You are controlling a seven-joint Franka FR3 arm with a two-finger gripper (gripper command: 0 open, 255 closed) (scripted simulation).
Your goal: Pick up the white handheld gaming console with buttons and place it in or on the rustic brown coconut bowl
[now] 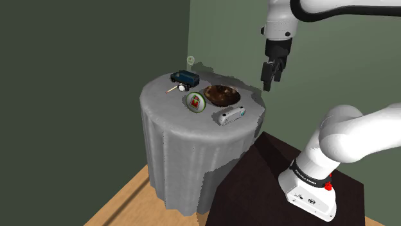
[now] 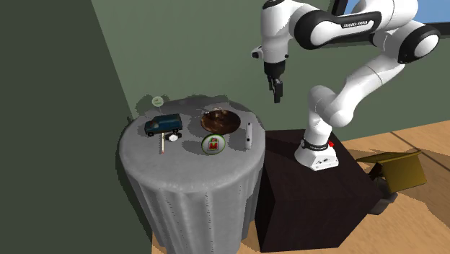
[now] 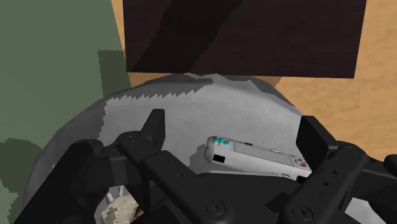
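Gripper [image 3: 233, 127] hovers, fingers apart, empty | white handheld console [image 3: 254, 156] lies below it, ungrasped | brown bowl [image 1: 222, 95] nearby, without console — grasp and placing both remain

The gripper [image 1: 270, 76] hung, fingers apart, in free air over the table's [image 1: 186, 160] rim, between one and two o'clock from the console [image 1: 230, 115] in the shoulder view. The bowl [image 1: 222, 95] stood close at the console's eleven o'clock and a green-rimmed disc [image 1: 195, 101] at ten. From three round to eight lay only bare cloth and the table's edge.
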